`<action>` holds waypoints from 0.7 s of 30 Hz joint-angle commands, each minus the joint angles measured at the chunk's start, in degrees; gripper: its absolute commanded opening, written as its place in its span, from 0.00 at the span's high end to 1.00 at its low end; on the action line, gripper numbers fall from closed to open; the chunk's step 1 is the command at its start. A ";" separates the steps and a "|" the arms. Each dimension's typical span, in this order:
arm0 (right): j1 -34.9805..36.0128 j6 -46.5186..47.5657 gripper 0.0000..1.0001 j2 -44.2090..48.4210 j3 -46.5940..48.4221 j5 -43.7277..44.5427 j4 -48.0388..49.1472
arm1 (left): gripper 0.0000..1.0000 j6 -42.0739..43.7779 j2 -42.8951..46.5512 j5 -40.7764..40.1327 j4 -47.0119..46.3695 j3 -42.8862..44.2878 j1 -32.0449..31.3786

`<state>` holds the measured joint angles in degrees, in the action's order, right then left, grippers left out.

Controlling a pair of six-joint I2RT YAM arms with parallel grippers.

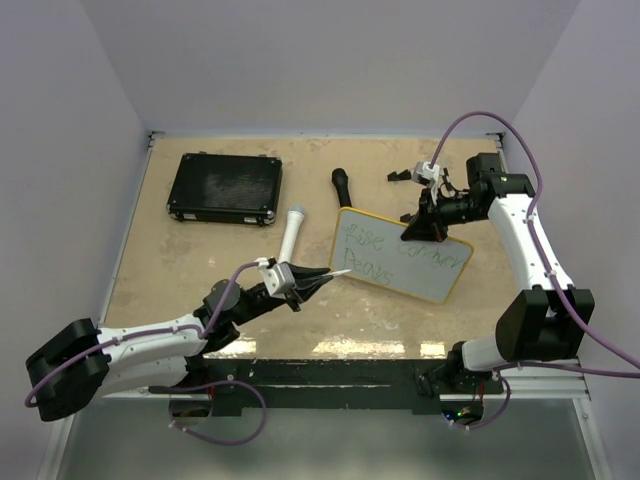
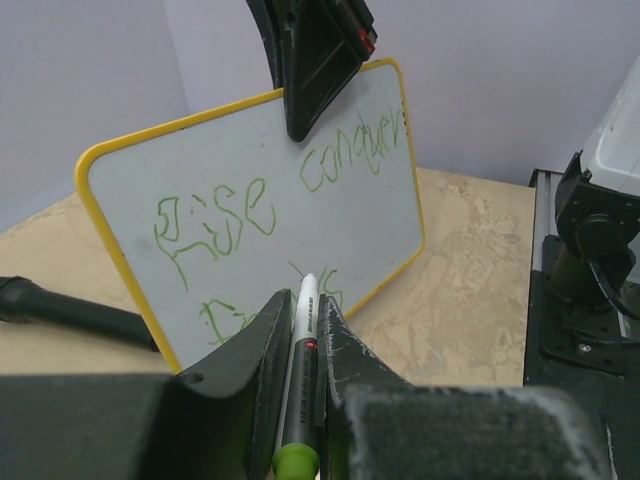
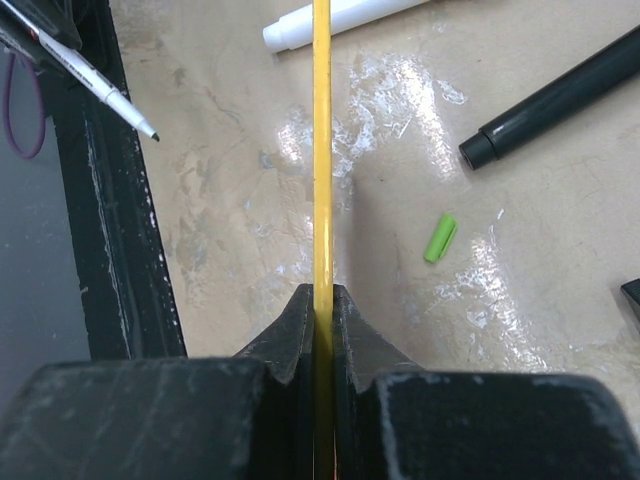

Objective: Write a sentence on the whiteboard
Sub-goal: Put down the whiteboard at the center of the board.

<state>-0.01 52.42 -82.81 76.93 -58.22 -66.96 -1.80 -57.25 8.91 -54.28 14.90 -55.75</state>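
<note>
Right of the table's [image 1: 190,265] centre, the whiteboard [image 1: 428,277] is held tilted up on edge, its yellow rim pinched at the top by the clenched fingers of the right gripper [image 1: 418,230]. The sentence [image 1: 385,248] (thin green words in two lines) is spread across its white face. A marker [image 2: 300,375] is grasped by the left gripper [image 1: 318,281], with its tip pointed at the lower line and kept just apart from the board. A black case [image 1: 224,188] is seen at the far left, and a loose green cap [image 3: 439,238] beside the board.
</note>
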 commanded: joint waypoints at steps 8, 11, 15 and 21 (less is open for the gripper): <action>0.10 -0.74 1.00 1.68 3.23 -5.94 -1.86 | 1.00 3.82 -4.36 -4.95 -8.73 1.10 -4.63; 0.19 -0.74 1.00 1.86 3.84 -6.29 -2.30 | 1.00 4.09 -4.62 -6.70 -8.47 1.45 -5.42; 0.19 -0.66 1.00 1.77 4.72 -6.56 -2.91 | 1.00 4.09 -3.57 -8.03 -7.42 1.71 -5.69; 0.19 -0.57 1.00 1.42 6.22 -6.82 -3.97 | 1.00 3.83 -2.78 -8.64 -6.36 2.42 -5.69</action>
<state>-0.01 52.47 -82.85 79.48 -59.79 -69.34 1.19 -61.30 1.39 -57.89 14.90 -61.19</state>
